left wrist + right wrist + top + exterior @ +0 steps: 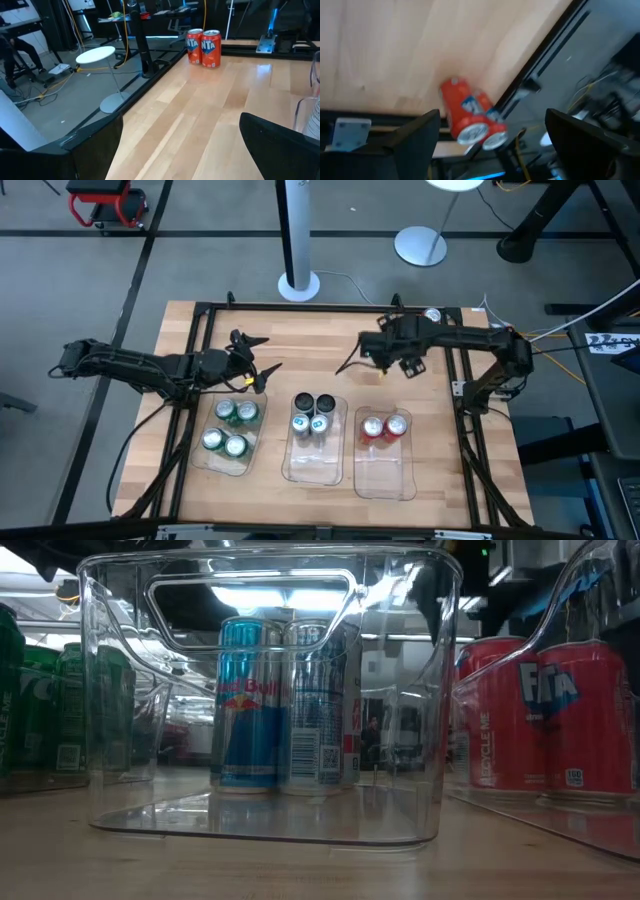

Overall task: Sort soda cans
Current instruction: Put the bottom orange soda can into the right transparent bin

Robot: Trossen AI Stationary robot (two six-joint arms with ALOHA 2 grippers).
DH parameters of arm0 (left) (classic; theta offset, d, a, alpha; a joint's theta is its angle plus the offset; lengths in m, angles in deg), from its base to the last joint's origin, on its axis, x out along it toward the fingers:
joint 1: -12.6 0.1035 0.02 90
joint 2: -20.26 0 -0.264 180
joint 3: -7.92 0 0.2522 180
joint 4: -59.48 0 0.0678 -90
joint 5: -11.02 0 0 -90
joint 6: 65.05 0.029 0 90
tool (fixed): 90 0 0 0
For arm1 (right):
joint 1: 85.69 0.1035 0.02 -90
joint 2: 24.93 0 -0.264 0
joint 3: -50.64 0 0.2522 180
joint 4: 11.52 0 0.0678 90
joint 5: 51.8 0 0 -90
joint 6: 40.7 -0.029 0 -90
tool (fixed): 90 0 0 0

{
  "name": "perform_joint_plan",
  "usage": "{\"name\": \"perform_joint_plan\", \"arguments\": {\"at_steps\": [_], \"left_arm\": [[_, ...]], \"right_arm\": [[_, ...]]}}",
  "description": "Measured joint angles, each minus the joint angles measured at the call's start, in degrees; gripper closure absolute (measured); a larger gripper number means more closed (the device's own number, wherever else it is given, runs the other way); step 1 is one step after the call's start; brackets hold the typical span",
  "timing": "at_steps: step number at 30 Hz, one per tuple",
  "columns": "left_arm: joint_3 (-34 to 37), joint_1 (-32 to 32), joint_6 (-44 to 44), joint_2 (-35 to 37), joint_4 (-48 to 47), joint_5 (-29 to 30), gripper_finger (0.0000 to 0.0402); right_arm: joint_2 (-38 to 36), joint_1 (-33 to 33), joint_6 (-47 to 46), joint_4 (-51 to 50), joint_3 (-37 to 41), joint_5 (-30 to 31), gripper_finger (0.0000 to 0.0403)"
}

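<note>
Three clear trays stand side by side near the front. Four green cans [230,427] stand upright in the left tray [228,460]. Several silver-grey cans [313,415] stand in the middle tray [315,468]. Two red cans [384,426] stand in the right tray [386,478]. Two more red cans [470,117] stand together on the bare wood at the table's far right edge. My right gripper [362,365] hangs open above the middle of the table, empty, with those cans ahead of it. My left gripper [268,355] waits open above the left tray's far end.
A black frame rail [330,307] runs along the table's far edge, and more rails run down both sides. Bare wood [310,345] lies between the trays and the far rail. Beyond the table stand a white pole base [298,284] and a round stand [420,246].
</note>
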Motion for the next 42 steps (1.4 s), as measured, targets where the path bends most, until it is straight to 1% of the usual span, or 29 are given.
{"name": "perform_joint_plan", "arguments": {"at_steps": [7,12,15,18,26,28,32,38,42], "left_arm": [[0.0,0.0,-0.51,0.0,-0.67,-0.02,0.0013],[0.0,0.0,-0.51,0.0,-0.67,-0.01,0.0013],[0.0,0.01,-0.51,0.0,-0.67,0.0,0.0013],[0.0,-0.01,-0.53,0.0,-0.67,-0.02,0.0013],[0.0,-0.01,-0.24,0.0,-0.62,0.0,0.0013],[0.0,0.01,-0.25,0.0,-0.62,-0.01,0.0013],[0.0,-0.01,-0.59,0.0,-0.64,-0.02,0.0013],[0.0,-0.01,-0.87,0.0,-0.62,-0.02,0.0013],[0.0,-0.01,-0.8,0.0,-0.65,0.0,0.0013]], "right_arm": [[-5.02,-9.03,2.64,3.2,9.55,-0.38,0.0045],[-10.27,-15.07,5.24,8.43,15.04,-2.94,0.0045],[-12.86,-18.3,5.49,11.65,17.04,-4.14,0.0045],[-14.27,-20.85,5.45,13.07,17.69,-4.11,0.0045],[-13.99,-21.3,5.06,15.18,17.71,-4.67,0.0045],[-13.67,-21.34,3.02,15.17,17.71,-4.86,0.0045],[-13.29,-23.83,0.72,14.53,17.71,-7.63,0.0045],[-12.53,-27.01,3.56,14.24,17.88,-8.76,0.0045],[-12.51,-29.44,4.05,14.25,20.36,-9.6,0.0045]]}}
